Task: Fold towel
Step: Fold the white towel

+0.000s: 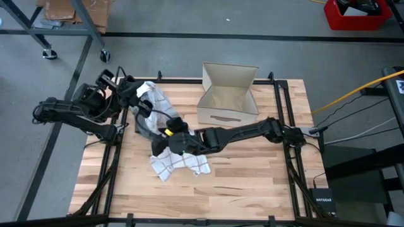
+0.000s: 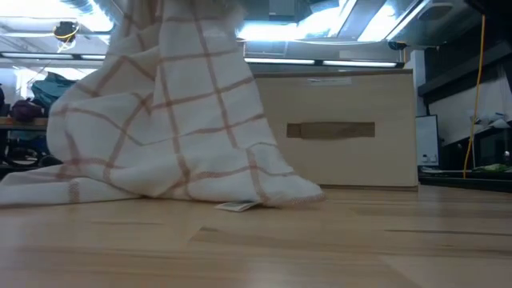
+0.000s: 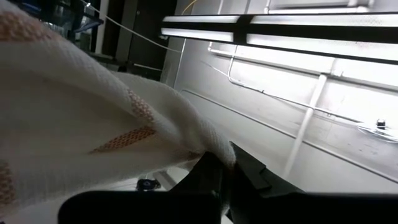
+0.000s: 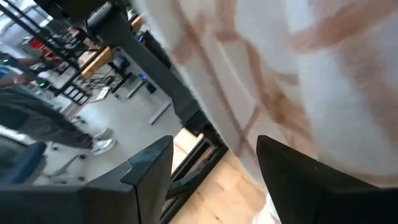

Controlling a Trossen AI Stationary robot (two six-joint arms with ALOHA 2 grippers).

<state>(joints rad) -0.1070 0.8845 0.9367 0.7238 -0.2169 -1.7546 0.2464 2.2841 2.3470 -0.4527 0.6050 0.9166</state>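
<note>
Towel (image 1: 165,161) hangs from left end effector (image 1: 140,94), right end effector (image 1: 163,144) open beside it

The towel (image 1: 169,162) is a white cloth crossed by thin reddish-brown check lines, and it is lying crumpled rather than flat — not yet folded. Its lower part is spreading in loose bunches on the left half of the wooden table, while its upper part is rising off the boards toward the table's far-left corner. From table height the towel (image 2: 160,120) is hanging in soft vertical folds — its hem is resting on the wood.
</note>
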